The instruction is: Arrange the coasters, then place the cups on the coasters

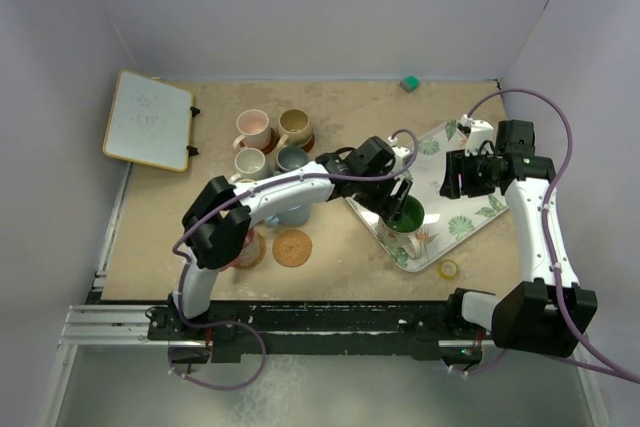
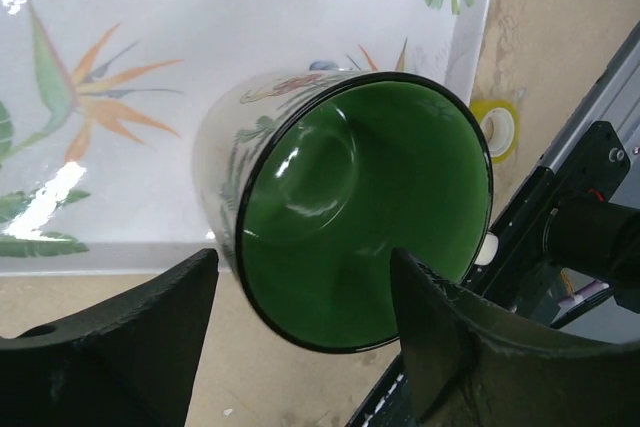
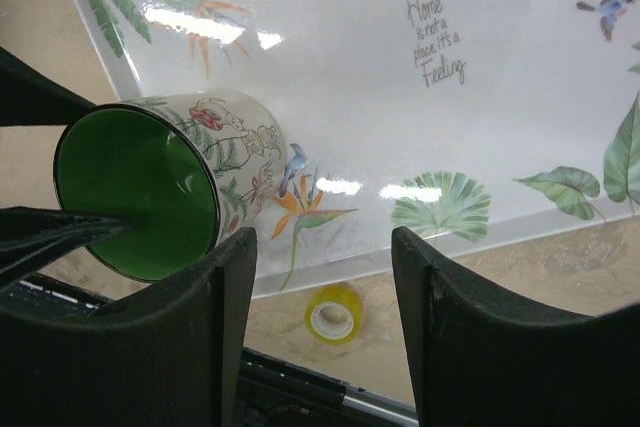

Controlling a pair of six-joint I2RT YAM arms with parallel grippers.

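A green-lined cup (image 1: 405,215) with a floral outside stands on the leaf-patterned tray (image 1: 470,222). My left gripper (image 1: 398,202) straddles its rim. One finger (image 2: 440,317) reaches inside the green cup (image 2: 380,177) and the other finger (image 2: 150,327) stays outside, jaws still apart. My right gripper (image 1: 455,175) hovers open over the tray, holding nothing. In its own view the green cup (image 3: 140,187) sits left of the right gripper (image 3: 322,247). Pink (image 1: 252,128), tan (image 1: 295,125), grey (image 1: 249,162) and slate (image 1: 292,158) cups stand at the back. An orange coaster (image 1: 292,246) lies bare, and another coaster (image 1: 248,249) is partly under the arm.
A small yellow tape roll (image 1: 449,269) lies by the tray's near corner, also seen in the right wrist view (image 3: 334,311). A whiteboard (image 1: 148,119) rests at the back left. A small green block (image 1: 409,83) sits at the far wall.
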